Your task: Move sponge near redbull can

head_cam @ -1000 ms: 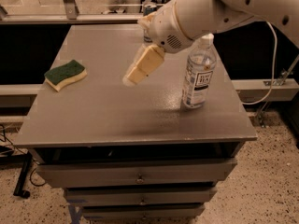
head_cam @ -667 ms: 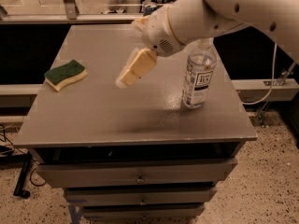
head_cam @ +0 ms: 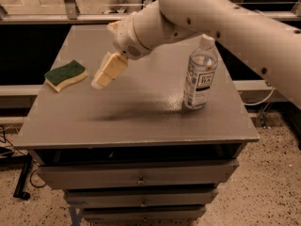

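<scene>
The sponge (head_cam: 66,75), dark green on top with a yellow base, lies flat near the left edge of the grey table (head_cam: 141,121). My gripper (head_cam: 105,73) hangs above the table just to the right of the sponge, apart from it, pointing down and to the left. It holds nothing that I can see. The white arm reaches in from the upper right. The redbull can is not in view; the arm covers the back of the table.
A clear plastic water bottle (head_cam: 201,74) with a white cap stands upright on the right side of the table. Drawers (head_cam: 136,178) sit below the table's front edge. A metal rail runs behind the table.
The gripper has moved left across the table, away from the bottle and closer to the sponge. Sponge and bottle have not moved.
</scene>
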Robot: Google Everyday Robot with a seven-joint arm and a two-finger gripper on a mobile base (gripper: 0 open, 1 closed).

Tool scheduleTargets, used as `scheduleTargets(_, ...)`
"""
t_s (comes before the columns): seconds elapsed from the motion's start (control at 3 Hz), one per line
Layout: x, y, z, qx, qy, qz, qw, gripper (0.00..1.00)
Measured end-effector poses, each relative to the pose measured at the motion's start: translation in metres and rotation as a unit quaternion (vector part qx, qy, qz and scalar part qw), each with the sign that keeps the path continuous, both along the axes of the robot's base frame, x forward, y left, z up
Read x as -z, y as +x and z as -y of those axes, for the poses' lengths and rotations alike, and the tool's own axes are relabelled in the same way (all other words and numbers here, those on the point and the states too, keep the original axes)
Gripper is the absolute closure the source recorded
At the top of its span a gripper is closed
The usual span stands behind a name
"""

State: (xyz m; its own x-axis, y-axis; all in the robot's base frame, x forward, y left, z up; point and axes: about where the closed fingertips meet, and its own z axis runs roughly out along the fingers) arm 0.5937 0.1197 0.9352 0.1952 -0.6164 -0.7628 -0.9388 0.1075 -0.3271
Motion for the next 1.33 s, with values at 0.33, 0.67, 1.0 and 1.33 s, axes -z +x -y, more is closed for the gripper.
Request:
scheduleTargets(0.33,0.016,0.011,-0.030,-0.006,-0.013,0.002,0.9999,0.00)
scheduleTargets(0.67,0.032,0.021,-0.057,-0.008,-0.011,-0.008,0.9999,0.00)
scheduleTargets(1.0,0.048,0.032,-0.084,-0.009,0.002,-0.026,0.9996,0.00)
scheduleTargets(1.33,0.067,0.045,-0.101,-0.004,0.001,-0.038,0.9993,0.00)
